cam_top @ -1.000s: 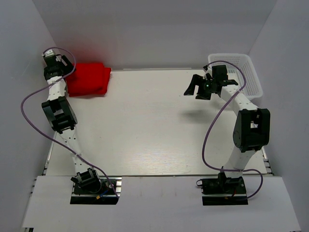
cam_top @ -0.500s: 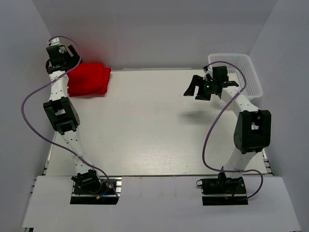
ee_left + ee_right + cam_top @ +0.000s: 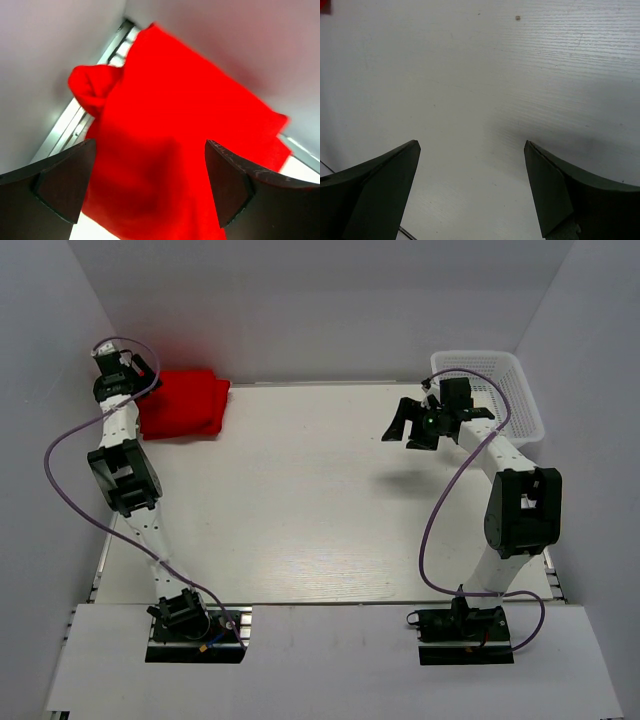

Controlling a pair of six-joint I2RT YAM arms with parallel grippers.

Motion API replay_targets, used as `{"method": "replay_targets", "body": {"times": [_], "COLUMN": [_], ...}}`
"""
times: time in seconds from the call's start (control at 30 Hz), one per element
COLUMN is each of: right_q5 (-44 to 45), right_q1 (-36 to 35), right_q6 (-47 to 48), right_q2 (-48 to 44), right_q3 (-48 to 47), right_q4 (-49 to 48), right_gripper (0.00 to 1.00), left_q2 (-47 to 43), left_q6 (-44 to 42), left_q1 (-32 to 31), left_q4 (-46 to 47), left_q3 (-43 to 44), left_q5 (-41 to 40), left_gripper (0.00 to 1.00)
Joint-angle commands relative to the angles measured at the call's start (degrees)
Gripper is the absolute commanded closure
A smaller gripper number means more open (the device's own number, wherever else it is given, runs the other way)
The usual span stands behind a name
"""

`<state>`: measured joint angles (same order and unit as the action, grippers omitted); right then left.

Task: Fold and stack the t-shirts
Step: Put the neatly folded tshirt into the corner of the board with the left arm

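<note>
Left gripper lower than half-second ago, my fingers apart, red t-shirt beneath gap, not touching. Right gripper spread wide above table.

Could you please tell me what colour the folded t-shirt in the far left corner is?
The folded t-shirt is plain bright red; the left wrist view shows it best.

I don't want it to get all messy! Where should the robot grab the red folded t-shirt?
The red folded t-shirt sits in the far left corner by the grey wall, so those sides look blocked. Best pinch its right edge, facing the bare white table, coming from the table's middle. The open left gripper hangs above it.
</note>
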<state>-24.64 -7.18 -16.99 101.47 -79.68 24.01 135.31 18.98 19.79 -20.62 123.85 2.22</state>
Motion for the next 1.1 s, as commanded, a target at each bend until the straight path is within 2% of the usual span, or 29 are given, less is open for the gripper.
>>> {"method": "replay_targets", "body": {"times": [0.0,0.2,0.43,0.57,0.87,1.07], "right_q5": [1.09,0.56,-0.14,-0.75,-3.13,-3.31], "right_q1": [0.32,0.32,0.32,0.41,0.24,0.32], "right_q6": [1.52,2.32,2.05,2.14,2.41,2.84], "right_q2": [-2.77,-1.89,-5.58,-8.04,-11.37,-14.10], "right_q3": [-0.74,-2.24,1.79,3.65,6.20,9.01], "right_q4": [1.30,2.62,1.39,-0.01,-1.86,-2.83], "right_gripper": [0.10,0.10,0.10,0.10,0.10,0.10], "left_q2": [3.98,5.85,3.30,2.07,-3.37,-11.54], "left_q6": [2.28,4.22,4.22,4.22,2.91,1.33], "left_q1": [0.16,0.16,0.16,0.16,-0.98,-1.50], "left_q4": [-1.78,-1.17,-4.86,-6.01,-5.39,-1.53], "left_q3": [4.01,1.67,0.34,0.34,2.80,-4.94], "left_q5": [1.90,4.55,-2.73,-4.15,-7.05,-7.06], "left_gripper": [0.00,0.00,0.00,0.00,0.00,0.00]}}
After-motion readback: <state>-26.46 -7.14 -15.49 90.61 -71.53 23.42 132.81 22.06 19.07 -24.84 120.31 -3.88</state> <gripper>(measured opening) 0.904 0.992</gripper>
